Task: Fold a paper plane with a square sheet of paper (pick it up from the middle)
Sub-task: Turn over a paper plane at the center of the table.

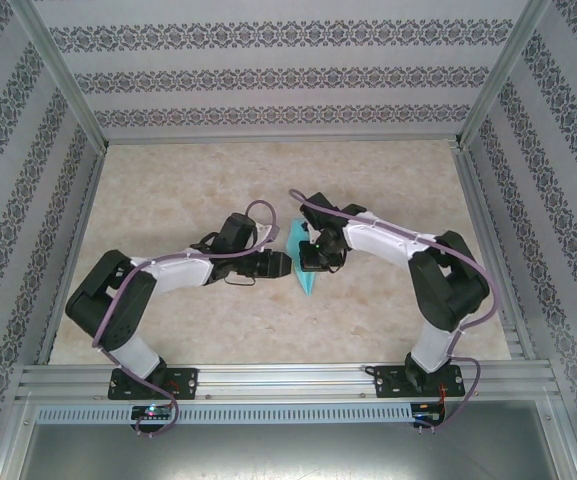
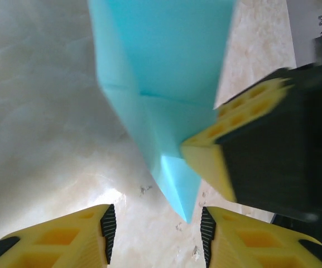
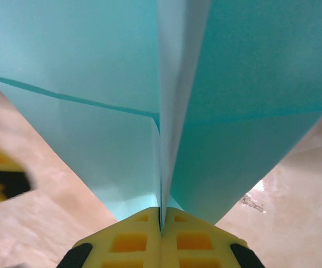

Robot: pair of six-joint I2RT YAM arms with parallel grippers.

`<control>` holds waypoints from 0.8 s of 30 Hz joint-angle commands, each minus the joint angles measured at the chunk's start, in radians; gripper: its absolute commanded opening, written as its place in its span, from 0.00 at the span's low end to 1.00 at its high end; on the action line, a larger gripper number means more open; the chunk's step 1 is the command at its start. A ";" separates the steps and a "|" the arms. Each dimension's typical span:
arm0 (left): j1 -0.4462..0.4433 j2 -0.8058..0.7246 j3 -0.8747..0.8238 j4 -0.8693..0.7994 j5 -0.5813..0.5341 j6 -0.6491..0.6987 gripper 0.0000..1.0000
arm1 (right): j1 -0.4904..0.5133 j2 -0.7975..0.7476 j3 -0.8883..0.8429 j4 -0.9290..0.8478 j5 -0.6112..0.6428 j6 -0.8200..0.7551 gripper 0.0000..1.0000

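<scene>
- Right wrist view, bottom centre: right gripper (image 3: 161,223) clenched, yellow pads pressed together on the centre fold of the paper plane (image 3: 94,139); it grasps the dart by its keel; the wings spread up toward both upper corners.
- Left wrist view, bottom edge: left gripper (image 2: 155,226) released, jaws apart, nothing between the pads; the pointed tip of the paper plane (image 2: 161,84) sits just above the gap, lower centre; contact with either pad not evident.
- Same view, right of centre: one yellow finger of the right gripper lies against the paper's edge.
- Top view, centre: both grippers meet nose to nose over the marbled table (image 1: 388,190); the turquoise dart lies between them, tip toward the lower frame; lifted or resting, cannot tell.
- Step in hand, my reading: folds look complete; a late stage, sharpening the crease or setting the dart down.
- Next move calls for: a firm right-hand hold; left jaws either close squarely on the nose to press the crease or back off without snagging it.
</scene>
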 commanded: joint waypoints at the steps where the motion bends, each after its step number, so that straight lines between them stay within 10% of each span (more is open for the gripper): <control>1: 0.028 -0.055 -0.041 -0.093 -0.017 0.047 0.52 | 0.022 0.041 0.052 -0.100 0.046 -0.051 0.02; 24: 0.059 -0.180 0.086 -0.449 -0.226 0.255 0.76 | 0.037 -0.010 0.113 -0.149 0.077 -0.073 0.40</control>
